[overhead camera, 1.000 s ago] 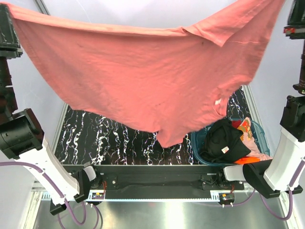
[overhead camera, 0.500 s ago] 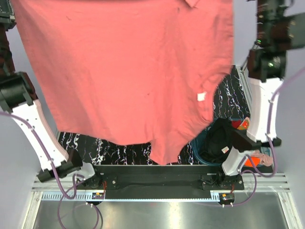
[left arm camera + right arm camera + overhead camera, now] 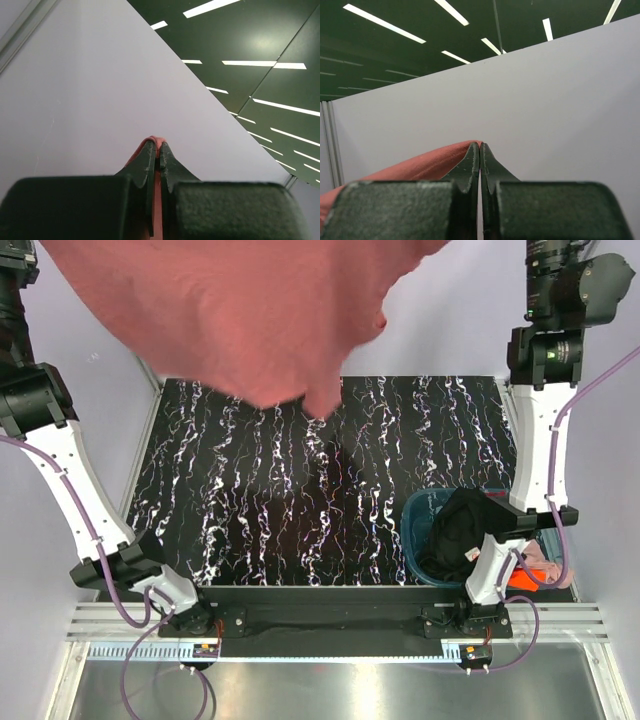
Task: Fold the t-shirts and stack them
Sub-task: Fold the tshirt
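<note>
Table (image 3: 250, 520): black top with white marbling, seen from above; both arm bases are bolted along its near edge.

Salmon-red t-shirt (image 3: 230, 310): large, plain, held aloft above the far part of the table. It is spread across the upper left of the overhead view. Its lower edge hangs in a loose point over the far middle of the table, and no contact with the table can be made out. The cloth is bunched and sagging, not flat. Its upper edge is cut off by the frame.

Left arm (image 3: 60, 460) and right arm (image 3: 535, 440): both are raised high at the two sides of the table, and their wrists are lost beyond the top of the overhead view.

Teal basket (image 3: 415, 530): round, set at the near right corner of the table, partly hidden by the right arm's base link.

Black t-shirt (image 3: 460, 535): crumpled, heaped in the basket and draped over its rim.

Pale pink t-shirt (image 3: 545, 560) and orange t-shirt (image 3: 522, 580): only small patches are seen, at the right of the basket beside the black one.

Left gripper (image 3: 159, 150): jaws are pressed together, with a thin fold of the salmon-red t-shirt (image 3: 156, 141) pinched between the tips.

Right gripper (image 3: 480, 150): jaws are likewise closed tight on an edge of the salmon-red t-shirt (image 3: 420, 167), which trails away to the left.
</note>
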Robot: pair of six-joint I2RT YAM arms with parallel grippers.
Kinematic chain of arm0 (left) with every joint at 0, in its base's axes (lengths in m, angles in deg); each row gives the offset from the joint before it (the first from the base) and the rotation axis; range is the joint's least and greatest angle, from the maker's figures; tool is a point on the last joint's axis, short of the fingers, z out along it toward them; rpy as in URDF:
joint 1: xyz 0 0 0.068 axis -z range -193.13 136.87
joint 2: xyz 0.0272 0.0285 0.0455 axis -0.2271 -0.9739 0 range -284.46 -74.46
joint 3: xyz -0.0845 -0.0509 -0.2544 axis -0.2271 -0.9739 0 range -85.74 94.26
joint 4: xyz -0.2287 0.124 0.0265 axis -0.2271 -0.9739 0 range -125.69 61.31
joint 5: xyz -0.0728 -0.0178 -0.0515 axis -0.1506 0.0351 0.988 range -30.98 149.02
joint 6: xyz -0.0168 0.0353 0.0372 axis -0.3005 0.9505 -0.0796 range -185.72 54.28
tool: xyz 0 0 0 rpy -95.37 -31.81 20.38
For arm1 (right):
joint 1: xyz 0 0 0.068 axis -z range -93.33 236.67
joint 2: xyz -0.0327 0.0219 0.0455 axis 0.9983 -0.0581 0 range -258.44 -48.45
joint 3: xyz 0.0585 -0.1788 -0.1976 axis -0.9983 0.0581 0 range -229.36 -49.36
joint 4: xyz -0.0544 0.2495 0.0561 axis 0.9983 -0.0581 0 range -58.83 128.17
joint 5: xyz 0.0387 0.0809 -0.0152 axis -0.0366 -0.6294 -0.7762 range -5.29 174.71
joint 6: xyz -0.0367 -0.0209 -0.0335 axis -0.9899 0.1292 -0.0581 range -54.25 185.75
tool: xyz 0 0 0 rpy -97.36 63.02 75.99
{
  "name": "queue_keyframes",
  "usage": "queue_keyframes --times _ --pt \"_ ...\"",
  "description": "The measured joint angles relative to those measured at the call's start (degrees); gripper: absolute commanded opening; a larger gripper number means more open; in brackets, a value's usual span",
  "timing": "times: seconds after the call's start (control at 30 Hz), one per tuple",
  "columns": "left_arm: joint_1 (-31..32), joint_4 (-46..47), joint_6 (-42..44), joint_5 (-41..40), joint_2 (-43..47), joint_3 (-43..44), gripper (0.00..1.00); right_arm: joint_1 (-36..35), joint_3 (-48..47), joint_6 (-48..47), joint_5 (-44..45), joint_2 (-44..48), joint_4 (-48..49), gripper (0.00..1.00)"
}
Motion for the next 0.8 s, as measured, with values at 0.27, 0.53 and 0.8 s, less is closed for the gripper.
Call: queue_keyframes --times 0.27,0.53,0.8 --pt "-0.13 -0.81 1.64 -0.02 5.09 -1.7 0.0 0.52 7.32 -0.04 -0.04 8.22 -0.44 0.0" --pt "-2.27 -1.84 2.23 -0.42 11.93 -1.7 0.0 0.85 9.25 -0.09 0.13 16.46 -1.75 0.0" --pt "-3.52 -3.96 3.04 -3.19 18.99 -1.7 0.0 1.09 16.44 -0.07 1.01 28.3 -1.66 0.0"
